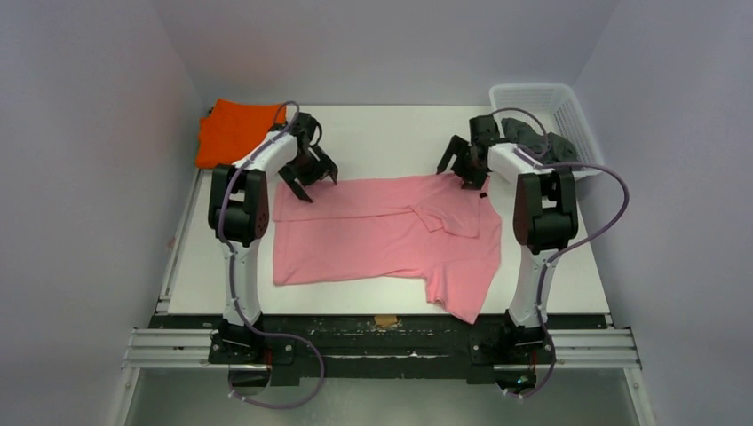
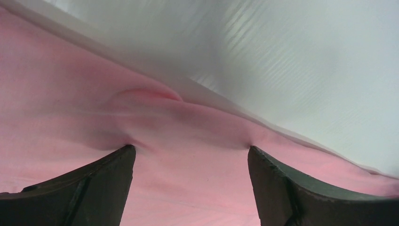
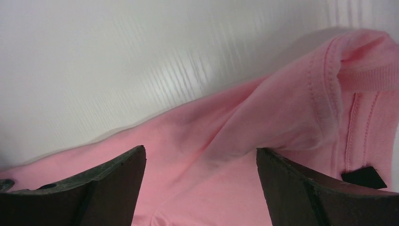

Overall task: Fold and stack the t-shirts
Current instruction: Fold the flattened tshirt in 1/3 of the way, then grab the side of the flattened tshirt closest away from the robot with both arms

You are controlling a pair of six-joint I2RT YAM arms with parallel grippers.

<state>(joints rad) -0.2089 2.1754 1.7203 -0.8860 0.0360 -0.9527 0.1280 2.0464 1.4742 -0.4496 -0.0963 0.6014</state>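
I have my left claw and right claw spread apart, pressing the far edge of the pink shirt.

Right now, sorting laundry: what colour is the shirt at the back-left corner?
Bright orange shirt; top external view.

One pink shirt, one orange shirt, so two shirts in plain sight, one white basket, dark cloth inside it, number unclear, one desk, two hands, left hand and right hand.
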